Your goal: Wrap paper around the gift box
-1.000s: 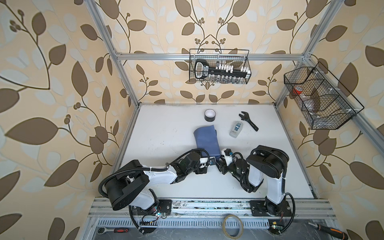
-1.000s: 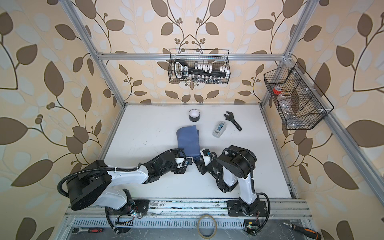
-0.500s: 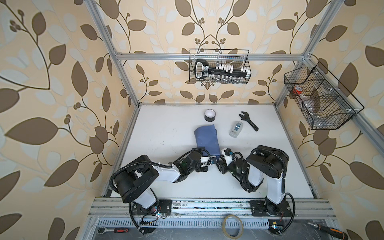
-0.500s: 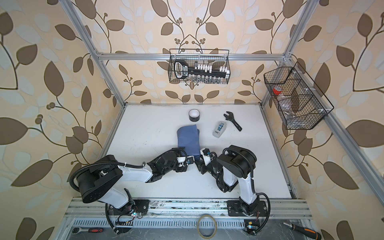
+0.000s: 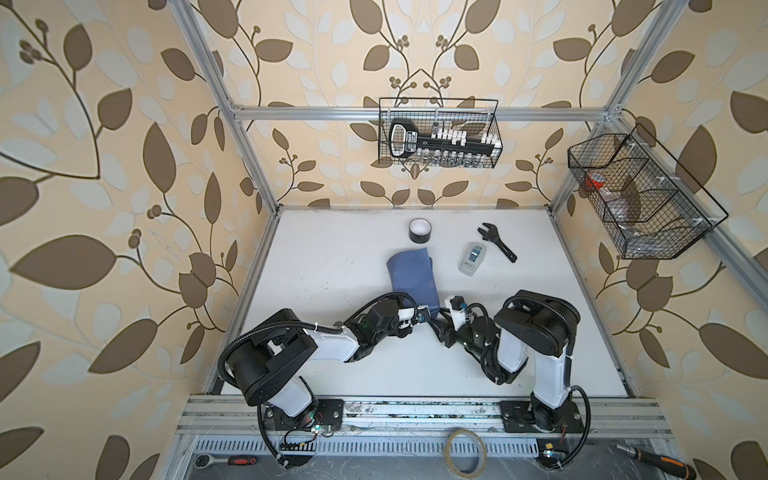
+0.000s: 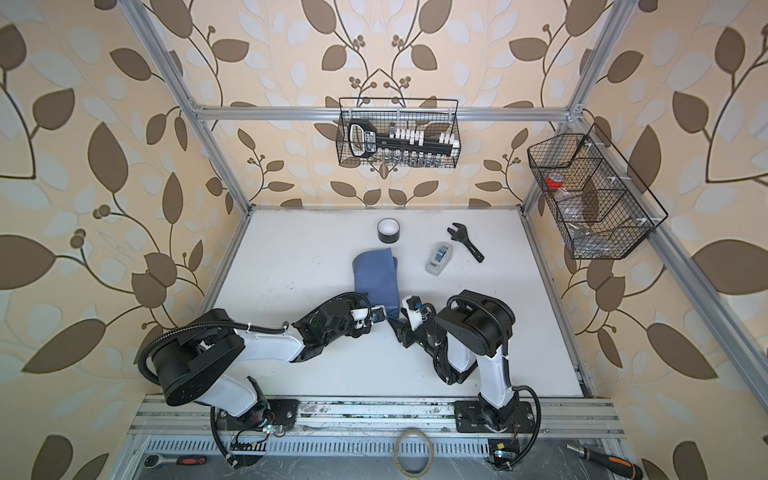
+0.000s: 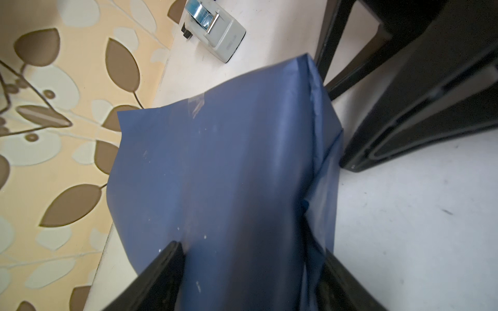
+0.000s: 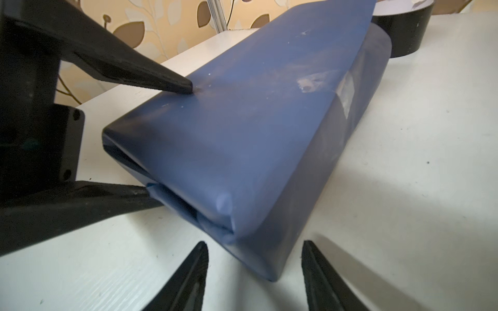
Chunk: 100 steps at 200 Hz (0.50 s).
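1. Change since the earlier frames: the left arm's shoulder and elbow have swung in toward the middle. The left pincer (image 7: 250, 250) has narrowed from wide onto the parcel's near end. The parcel, the right arm and the loose items have not moved.
2. Paper (image 5: 409, 274): slate-blue face outward, wrapped as a sleeve and lying mid-table (image 5: 332, 257), its near end between the two pincers.
3. Gift box: inside the sleeve and not seen directly; its block shape fills the wrap.
4. Left pincer: closed on the paper, one finger pressing the top face and the other against the loose flap at the open end.
5. Right pincer (image 8: 253, 243): fingers apart and empty, just short of the parcel's near corner.
6. Done: the body is wrapped and clear tape strips (image 8: 347, 91) hold the seam.
7. Left, by my reading: the near end gapes unfolded and the far end looks loose too; both need folding and taping.
8. Also on the table: black tape roll (image 5: 419, 230), tape dispenser (image 5: 472, 258), adjustable wrench (image 5: 496, 243), all beyond the parcel.
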### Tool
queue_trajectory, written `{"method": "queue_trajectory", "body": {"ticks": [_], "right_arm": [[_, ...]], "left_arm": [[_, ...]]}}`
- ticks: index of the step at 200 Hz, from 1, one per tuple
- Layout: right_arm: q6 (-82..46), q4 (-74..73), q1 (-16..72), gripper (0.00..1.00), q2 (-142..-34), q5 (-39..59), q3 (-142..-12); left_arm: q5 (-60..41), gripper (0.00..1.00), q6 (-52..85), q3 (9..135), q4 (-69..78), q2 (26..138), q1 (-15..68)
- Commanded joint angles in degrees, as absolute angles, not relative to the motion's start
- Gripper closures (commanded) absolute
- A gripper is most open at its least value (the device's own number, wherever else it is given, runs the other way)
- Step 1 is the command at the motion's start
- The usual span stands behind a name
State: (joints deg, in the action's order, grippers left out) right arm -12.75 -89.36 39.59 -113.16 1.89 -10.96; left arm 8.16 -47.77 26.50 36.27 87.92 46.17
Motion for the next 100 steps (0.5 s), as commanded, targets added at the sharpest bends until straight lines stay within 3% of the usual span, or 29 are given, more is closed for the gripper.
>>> {"method": "queue_trajectory", "body": {"ticks": [1,67,100], "right_arm": [[-13.54,-92.22,39.34,0.40,-110.14,1.86,-8.93],[-23.12,-91.44,34.60,0.25,-103.51,6.55,-8.24],[-24.51,-75.52,33.58,0.22,-97.87,6.51,-14.95]], "left_arm": [[6.51,0.28,-48.78,27.05,32.39,88.76,45.11],[6.13,0.31,-48.89,27.69,31.24,90.22,44.91],[6.07,0.31,-48.96,27.98,30.63,90.63,44.91]]}}
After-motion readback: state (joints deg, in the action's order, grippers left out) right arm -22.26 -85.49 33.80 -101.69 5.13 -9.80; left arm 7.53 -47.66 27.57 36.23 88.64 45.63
